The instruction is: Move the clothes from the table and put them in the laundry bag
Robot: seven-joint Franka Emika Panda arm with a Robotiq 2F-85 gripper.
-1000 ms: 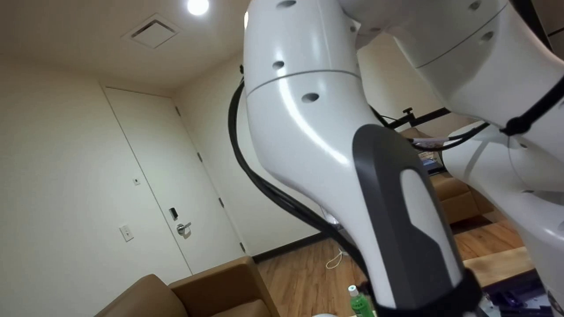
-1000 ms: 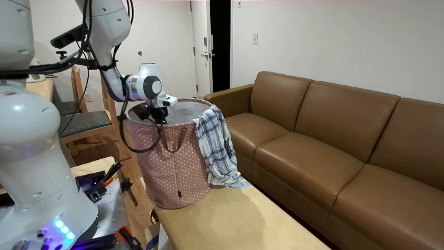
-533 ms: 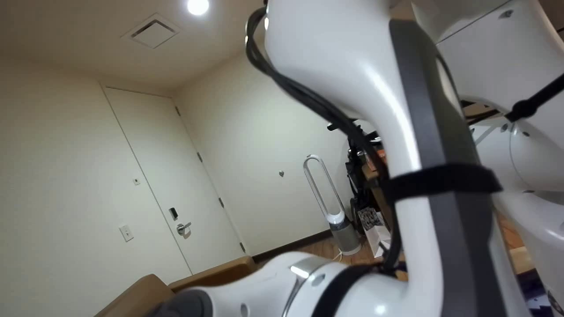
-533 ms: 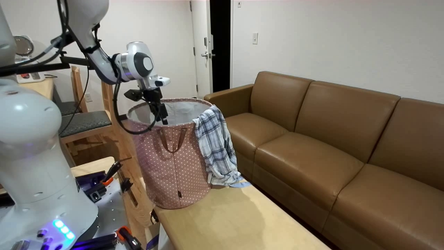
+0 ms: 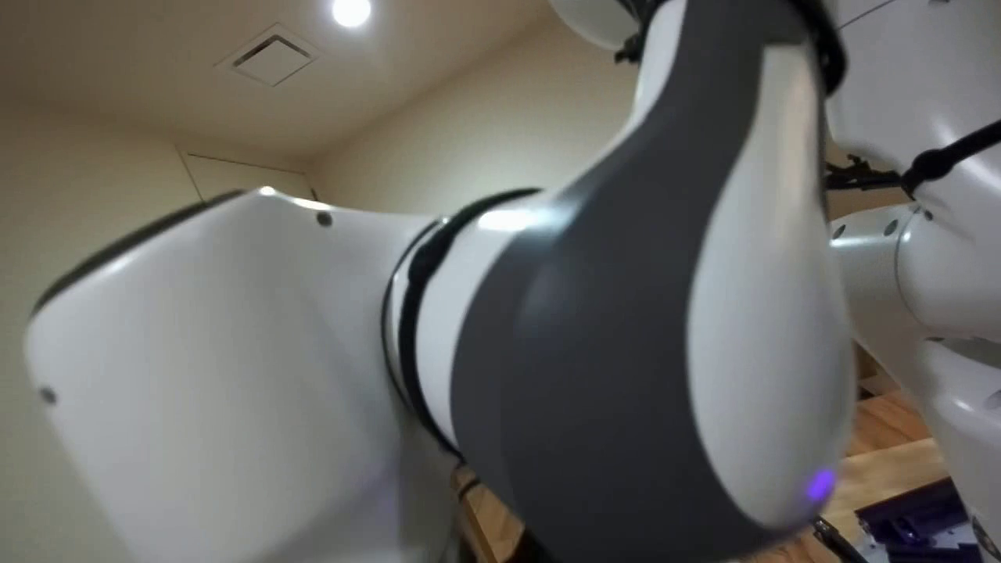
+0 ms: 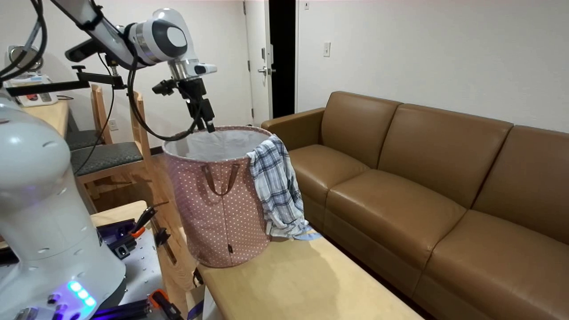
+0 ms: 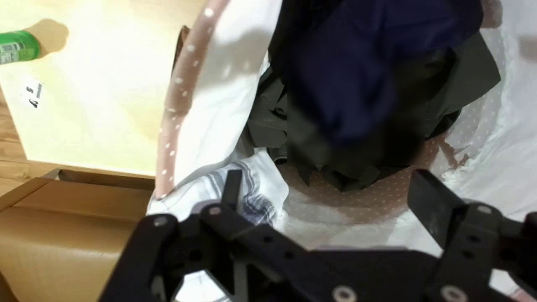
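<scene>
1. Presently, plaid cloth (image 6: 276, 186): slung over the rim of the laundry bag (image 6: 222, 222), one end tucked inside, the longer part down the outer wall to the table (image 6: 306, 280).
2. Pale blue cloth (image 6: 310, 235) just beneath its lower end, at the table edge. Same garment or separate: cannot tell.
3. Inside the bag, per wrist view: dark clothes (image 7: 465, 79) heaped, navy piece (image 7: 348, 63) uppermost, blurred. Count unclear.
4. Bag itself dusty pink, white dots, pale lining, brown handle (image 6: 233, 176) on the near side. Upright, on the table's end.
5. Gripper (image 7: 326, 180) above the bag's mouth, pointing down, slightly tilted. Fingers (image 7: 231, 191) spread wide, nothing held between them.
6. Table, wrist view: green bottle (image 7: 19, 47), cut by the frame edge; small printed label (image 7: 32, 94) near it.
7. Brown couch (image 6: 378, 182) runs alongside the table.
8. Arm (image 5: 610, 375) fills most of an exterior view, bag hidden there.
</scene>
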